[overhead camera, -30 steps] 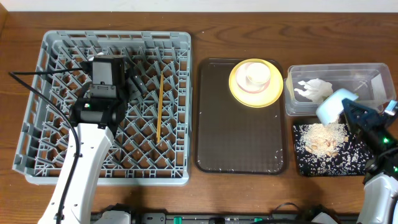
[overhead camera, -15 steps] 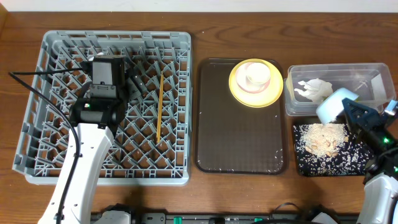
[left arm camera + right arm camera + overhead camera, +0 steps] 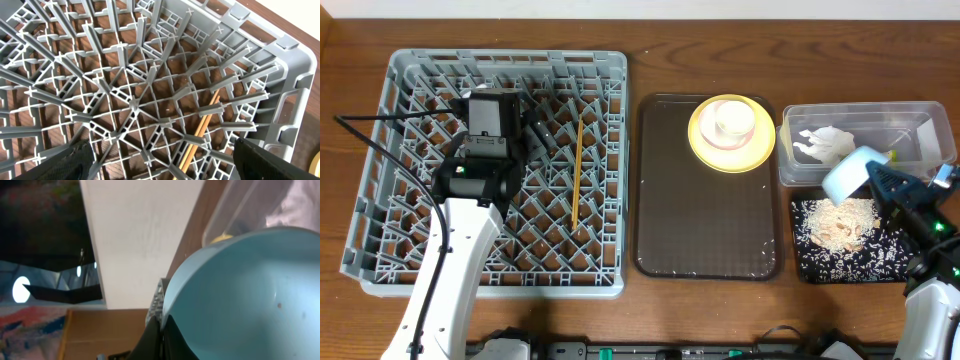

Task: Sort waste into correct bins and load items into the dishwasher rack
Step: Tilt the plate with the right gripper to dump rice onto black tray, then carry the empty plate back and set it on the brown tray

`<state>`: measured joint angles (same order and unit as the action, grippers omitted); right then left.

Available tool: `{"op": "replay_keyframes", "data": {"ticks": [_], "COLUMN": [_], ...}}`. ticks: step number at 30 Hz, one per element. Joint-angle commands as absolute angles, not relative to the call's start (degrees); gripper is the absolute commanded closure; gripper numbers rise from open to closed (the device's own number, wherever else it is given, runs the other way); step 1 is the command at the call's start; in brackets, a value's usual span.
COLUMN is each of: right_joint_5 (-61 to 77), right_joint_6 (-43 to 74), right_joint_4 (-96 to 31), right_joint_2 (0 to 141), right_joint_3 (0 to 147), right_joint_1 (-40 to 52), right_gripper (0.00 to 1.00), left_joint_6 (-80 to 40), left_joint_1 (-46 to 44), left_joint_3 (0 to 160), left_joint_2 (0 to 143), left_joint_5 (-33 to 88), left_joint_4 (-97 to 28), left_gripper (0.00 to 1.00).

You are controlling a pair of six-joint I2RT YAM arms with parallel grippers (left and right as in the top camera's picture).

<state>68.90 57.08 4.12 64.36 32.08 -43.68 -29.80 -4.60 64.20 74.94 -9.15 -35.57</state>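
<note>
My right gripper is shut on the rim of the light blue bowl, held tipped on its side above the black tray, where pale food scraps lie in a heap. The bowl's inside fills the right wrist view, with the gripper pinching its rim. The clear tub holds the white napkin. My left gripper hangs open over the grey rack, beside the chopsticks, which lie in the rack. The yellow plate carries the cream bowl.
A dark brown serving tray lies between the rack and the bins, with the plate on its far end. The rack's upright pegs stand under my left gripper. The wooden table edge runs along the back.
My right gripper has shifted the blue bowl slightly left and tilted it further over the black tray. The left arm has not moved.
</note>
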Motion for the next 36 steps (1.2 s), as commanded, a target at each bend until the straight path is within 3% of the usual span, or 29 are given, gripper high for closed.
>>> {"op": "replay_keyframes", "data": {"ticks": [1,3,11,19,29,36], "right_joint_5": [66.72,70.30,68.12,69.19,59.18,37.36], "right_joint_6": [53.15,57.84,54.81,54.78,50.87,40.84], "right_joint_4": [3.75,1.52,4.99,15.42,16.03,10.81], "right_joint_2": [64.07,64.07,64.07,62.96,62.96,63.00], "right_joint_3": [32.56,32.56,32.56,33.34,34.06,34.70], "right_joint_1": [-43.86,-43.81,-41.50,-30.46,-7.86,14.68], "right_gripper": [0.99,0.99,0.99,0.99,0.99,0.99], "left_joint_6": [-29.69,-29.69,-29.69,-29.69,-29.69,-29.69], "left_joint_1": [-4.45,-4.45,-4.45,-4.45,-4.45,-4.45], "left_joint_3": [64.73,64.73,64.73,64.73,64.73,64.73], "left_joint_2": [74.85,74.85,74.85,74.85,74.85,74.85], "left_joint_5": [-9.21,-9.21,-9.21,-9.21,-9.21,-9.21], "left_joint_4": [-35.53,-35.53,-35.53,-35.53,-35.53,-35.53], "left_gripper": [0.09,0.09,0.09,0.09,0.09,0.09]}}
